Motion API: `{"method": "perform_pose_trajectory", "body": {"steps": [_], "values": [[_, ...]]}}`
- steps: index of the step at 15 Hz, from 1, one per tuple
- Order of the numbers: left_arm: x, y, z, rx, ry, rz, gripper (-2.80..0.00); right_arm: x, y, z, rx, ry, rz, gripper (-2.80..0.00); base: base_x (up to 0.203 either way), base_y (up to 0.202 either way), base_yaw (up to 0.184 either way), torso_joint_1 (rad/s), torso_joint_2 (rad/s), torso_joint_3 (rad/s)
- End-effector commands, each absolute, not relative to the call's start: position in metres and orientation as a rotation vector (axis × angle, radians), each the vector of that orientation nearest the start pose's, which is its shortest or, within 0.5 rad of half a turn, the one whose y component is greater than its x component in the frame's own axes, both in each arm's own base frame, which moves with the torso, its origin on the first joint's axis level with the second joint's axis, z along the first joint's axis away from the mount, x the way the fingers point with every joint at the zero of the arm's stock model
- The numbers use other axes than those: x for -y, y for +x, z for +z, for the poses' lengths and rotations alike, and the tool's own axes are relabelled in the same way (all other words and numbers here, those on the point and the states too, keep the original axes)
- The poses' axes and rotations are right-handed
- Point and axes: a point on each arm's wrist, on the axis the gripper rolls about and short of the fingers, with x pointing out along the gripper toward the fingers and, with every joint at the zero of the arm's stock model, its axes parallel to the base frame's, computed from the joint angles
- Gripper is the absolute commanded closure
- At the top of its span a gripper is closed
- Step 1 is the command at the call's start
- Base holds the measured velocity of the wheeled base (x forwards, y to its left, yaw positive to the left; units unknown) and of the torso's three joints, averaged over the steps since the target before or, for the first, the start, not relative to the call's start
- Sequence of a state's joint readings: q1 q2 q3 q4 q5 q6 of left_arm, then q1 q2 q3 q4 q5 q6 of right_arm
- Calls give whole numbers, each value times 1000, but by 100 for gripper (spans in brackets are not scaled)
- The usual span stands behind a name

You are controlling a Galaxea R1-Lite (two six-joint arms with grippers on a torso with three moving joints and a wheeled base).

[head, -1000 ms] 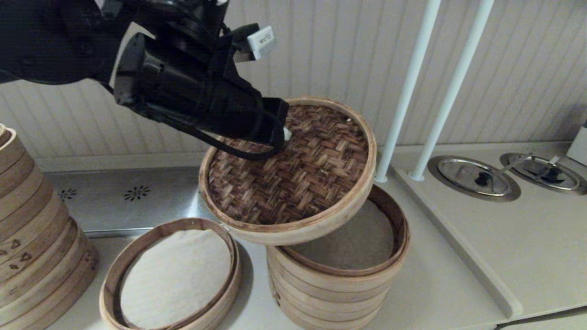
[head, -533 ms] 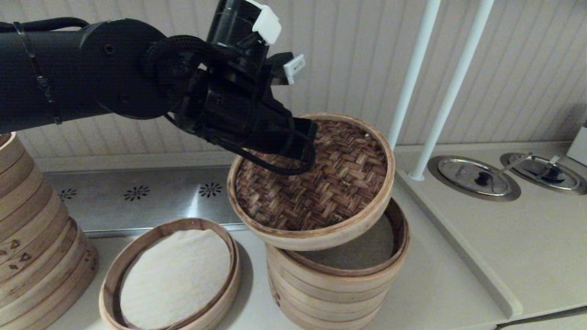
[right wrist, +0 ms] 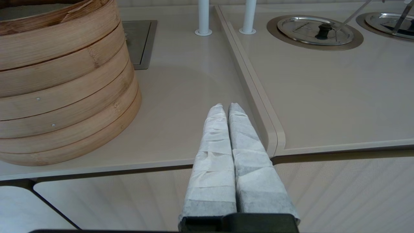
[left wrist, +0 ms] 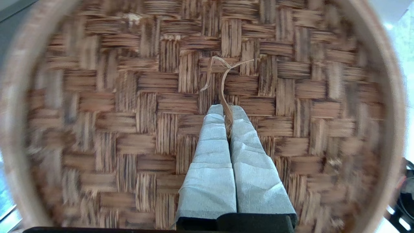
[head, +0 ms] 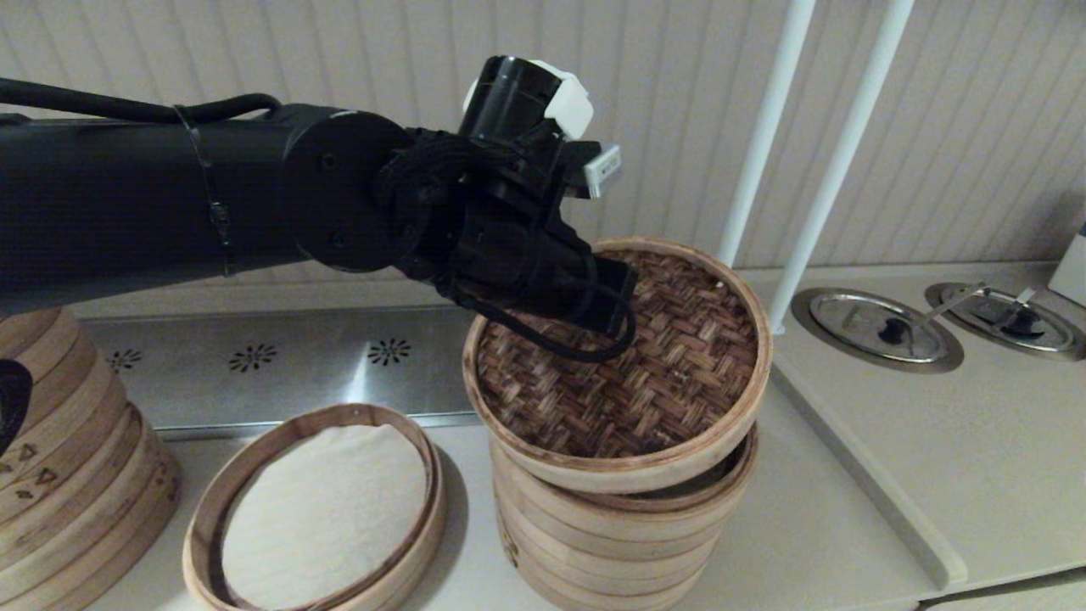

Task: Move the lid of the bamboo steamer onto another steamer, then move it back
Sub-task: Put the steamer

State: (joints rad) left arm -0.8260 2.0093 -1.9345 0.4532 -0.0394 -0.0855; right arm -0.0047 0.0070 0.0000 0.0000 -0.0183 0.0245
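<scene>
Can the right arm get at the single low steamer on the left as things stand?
Probably not. The right gripper sits low off the counter's front edge, and the multi-tier stack stands between it and the low steamer.

Dark woven bamboo steamer lid with pale smooth rim, cloth-wrapped fingers — matt and creased, white cloth liner in another steamer, brushed metal panel — dull sheen.

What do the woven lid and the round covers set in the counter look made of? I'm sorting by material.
The round brown herringbone-woven steamer lid looks like split bamboo strips in a pale bent-bamboo rim, matte and fibrous. The round shiny grey recessed covers look like polished metal, probably stainless steel, judging by their reflections.
</scene>
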Motion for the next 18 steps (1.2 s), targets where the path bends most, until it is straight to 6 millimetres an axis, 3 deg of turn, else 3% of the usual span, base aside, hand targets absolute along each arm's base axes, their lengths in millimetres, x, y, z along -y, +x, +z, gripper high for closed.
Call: {"method": "perform_pose_trajectory", "body": {"steps": [1, 9, 18], "values": [[294, 269, 278, -551, 136, -822, 0, 0, -22, 75, -12, 24, -23, 0, 0, 0, 0, 0, 0, 0], [316, 274, 254, -568, 168, -821, 0, 0, -22, 74, -12, 24, -23, 0, 0, 0, 0, 0, 0, 0], [324, 273, 245, -587, 184, -827, 0, 0, -22, 74, -12, 24, -23, 0, 0, 0, 0, 0, 0, 0]]}}
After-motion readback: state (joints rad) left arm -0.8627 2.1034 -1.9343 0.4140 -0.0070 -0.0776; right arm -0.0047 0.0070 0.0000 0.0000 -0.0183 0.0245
